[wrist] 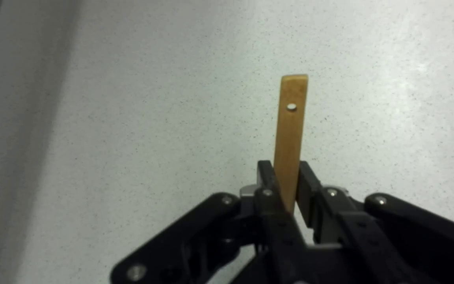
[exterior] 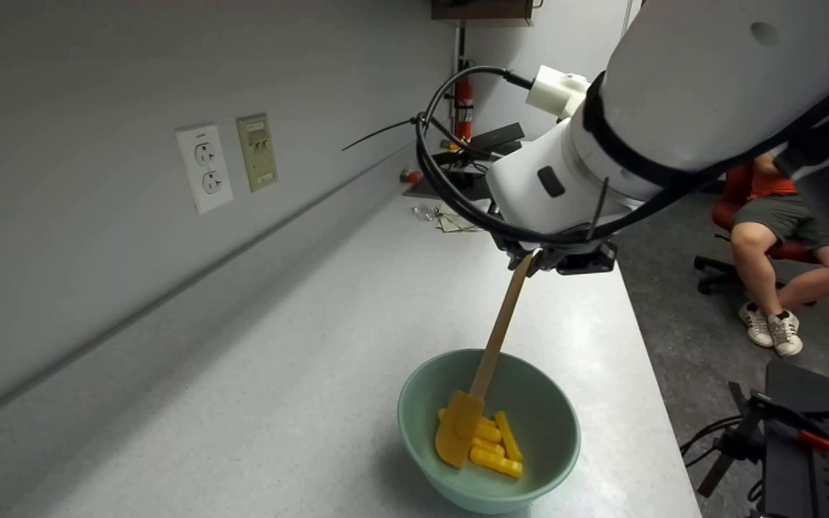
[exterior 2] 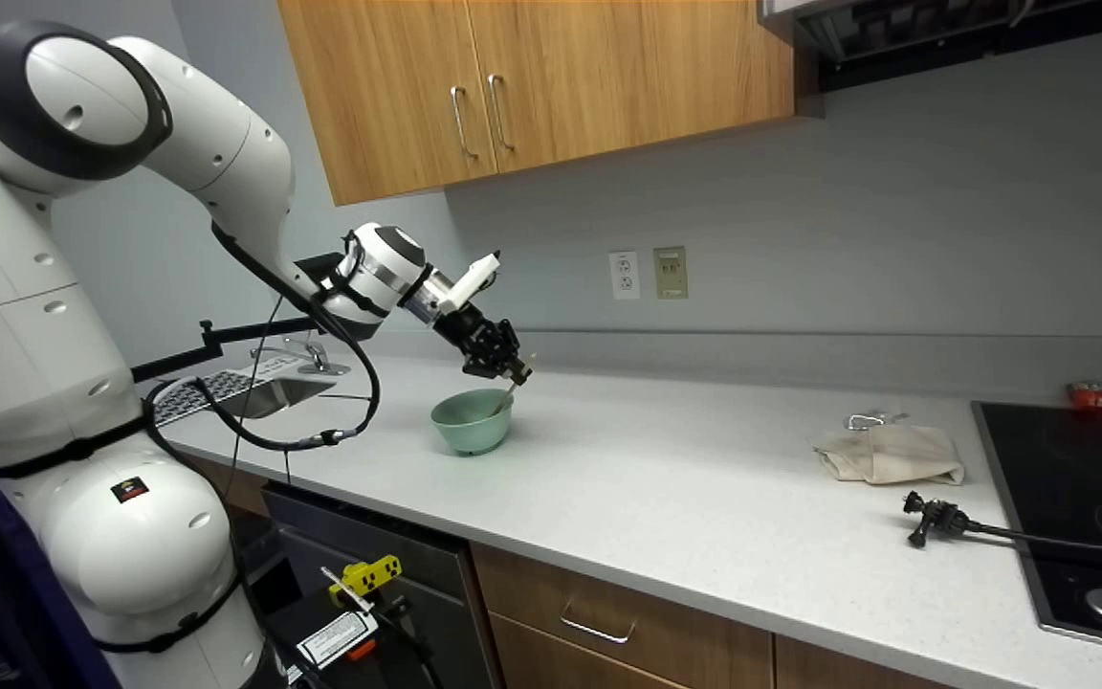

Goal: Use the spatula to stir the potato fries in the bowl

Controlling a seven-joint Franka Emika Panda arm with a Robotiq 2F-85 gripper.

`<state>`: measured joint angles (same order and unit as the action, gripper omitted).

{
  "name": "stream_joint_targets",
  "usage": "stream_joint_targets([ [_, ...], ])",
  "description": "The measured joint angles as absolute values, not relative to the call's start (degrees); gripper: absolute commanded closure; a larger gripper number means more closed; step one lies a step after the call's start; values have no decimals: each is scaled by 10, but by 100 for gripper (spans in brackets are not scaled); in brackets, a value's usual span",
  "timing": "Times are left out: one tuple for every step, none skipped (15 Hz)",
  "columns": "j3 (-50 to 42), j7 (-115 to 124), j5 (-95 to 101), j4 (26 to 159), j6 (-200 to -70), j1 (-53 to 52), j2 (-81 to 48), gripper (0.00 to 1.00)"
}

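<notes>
The spatula (exterior: pixel 501 324) slants down into the pale green bowl (exterior: pixel 551 410), its orange-tan head (exterior: pixel 460 432) against the yellow potato fries (exterior: pixel 497 460) on the bowl's floor. Part of the heap is hidden behind that head. My gripper (wrist: pixel 285 169) is shut on the wooden handle (wrist: pixel 291 126), whose holed end sticks out past the fingertips in the wrist view. Neither bowl nor fries show there. In an exterior view the gripper (exterior 2: pixel 520 371) hangs just above the bowl (exterior 2: pixel 470 431), beyond its rim on one side; the fries are hidden inside.
The bowl stands on a white counter (exterior 2: pixel 628 459) along a wall. A folded cloth (exterior 2: pixel 891 455), a black clamp mount (exterior 2: pixel 938 517) and a cooktop (exterior 2: pixel 1087 478) lie farther along. A sink (exterior 2: pixel 274 392) is near the arm. Cabinets (exterior 2: pixel 561 77) hang overhead. The counter's edge (exterior: pixel 645 345) runs beside the bowl.
</notes>
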<state>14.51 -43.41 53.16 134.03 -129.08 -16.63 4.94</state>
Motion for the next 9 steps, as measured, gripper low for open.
stream_joint_targets([
  [145, -434, 547, 1340, -1291, -166, 49, 96],
  [145, -434, 560, 1340, -1291, -166, 49, 96],
  [145, -434, 570, 1340, -1291, -166, 50, 96],
  [145, -434, 578, 1339, -1291, -166, 50, 96],
  [145, -434, 583, 1338, -1291, -166, 51, 96],
  [144, -434, 586, 1338, -1291, -166, 52, 96],
  [144, -434, 586, 1337, -1291, -166, 53, 96],
  [145, -434, 586, 1336, -1291, -166, 54, 96],
  [145, -434, 586, 1335, -1292, -166, 55, 96],
])
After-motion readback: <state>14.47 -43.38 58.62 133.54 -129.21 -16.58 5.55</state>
